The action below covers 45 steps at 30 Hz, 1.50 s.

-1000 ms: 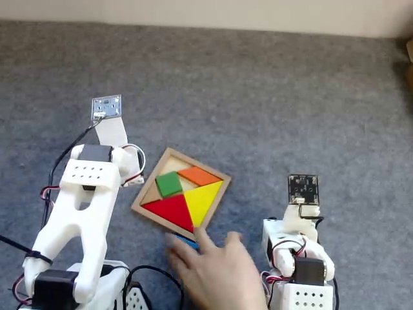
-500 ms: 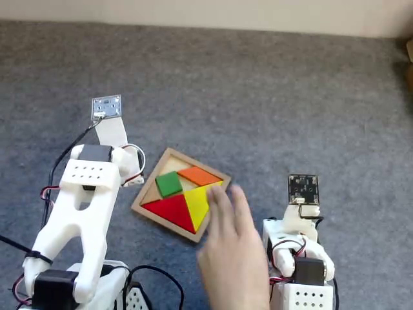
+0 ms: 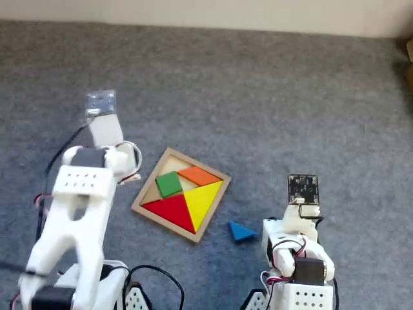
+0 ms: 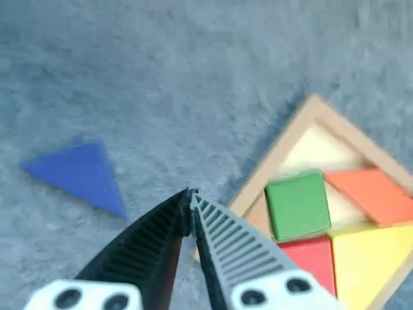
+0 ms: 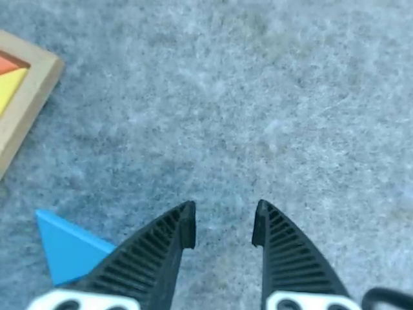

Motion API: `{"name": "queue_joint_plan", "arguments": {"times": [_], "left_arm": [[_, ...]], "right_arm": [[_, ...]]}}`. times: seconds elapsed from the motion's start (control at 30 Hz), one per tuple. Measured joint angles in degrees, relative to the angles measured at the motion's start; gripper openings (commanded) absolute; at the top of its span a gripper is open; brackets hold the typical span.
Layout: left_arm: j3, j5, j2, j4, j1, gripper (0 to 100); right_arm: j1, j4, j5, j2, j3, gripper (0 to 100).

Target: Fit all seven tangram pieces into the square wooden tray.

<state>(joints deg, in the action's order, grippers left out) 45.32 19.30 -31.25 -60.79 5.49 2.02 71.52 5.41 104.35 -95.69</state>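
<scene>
The square wooden tray (image 3: pixel 215 209) lies on the grey carpet between the two arms. It holds a green square (image 3: pixel 169 185), an orange parallelogram (image 3: pixel 199 175), a yellow triangle (image 3: pixel 202 200) and a red triangle (image 3: pixel 171 210). A small light blue triangle (image 3: pixel 241 231) lies on the carpet just right of the tray, and it sits beside my open right gripper (image 5: pixel 222 226). My left gripper (image 4: pixel 190 197) is shut and empty, hovering by the tray's rim (image 4: pixel 271 150). A darker blue triangle (image 4: pixel 77 174) lies on the carpet close to it.
Bare wood (image 4: pixel 316 148) shows in the tray around the green square (image 4: pixel 297 203). A tray corner (image 5: pixel 32 90) lies ahead of the right gripper, with the light blue triangle (image 5: pixel 64 248) nearer. Open carpet stretches beyond the tray.
A person's hand that reached over the tray's near side has gone, leaving the light blue triangle on the carpet right of the tray. The left arm has shifted slightly.
</scene>
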Motion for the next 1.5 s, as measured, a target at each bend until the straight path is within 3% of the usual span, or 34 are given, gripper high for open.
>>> {"name": "queue_joint_plan", "arguments": {"times": [0.4,0.67,0.9,1.1,1.37,1.5], "left_arm": [[10.2,-0.4,-20.9,-0.1,0.8,1],[19.5,-11.5,-36.1,-0.1,1.5,1],[30.5,-13.1,-54.1,-0.1,9.0,1],[42.5,-19.1,-69.0,-0.1,9.1,1],[44.7,-19.4,-70.2,-0.1,9.1,1],[45.1,-19.4,-70.2,-0.1,9.1,1]], "right_arm": [[0.0,0.0,0.0,0.0,0.0,15.6],[0.1,0.0,0.0,0.0,0.0,15.6],[0.1,0.0,0.0,0.0,0.0,15.6],[0.1,-3.3,0.0,0.0,0.0,15.7],[2.0,-4.2,6.9,0.0,12.7,15.6],[4.6,-2.1,7.3,-8.6,22.4,15.9]]}}
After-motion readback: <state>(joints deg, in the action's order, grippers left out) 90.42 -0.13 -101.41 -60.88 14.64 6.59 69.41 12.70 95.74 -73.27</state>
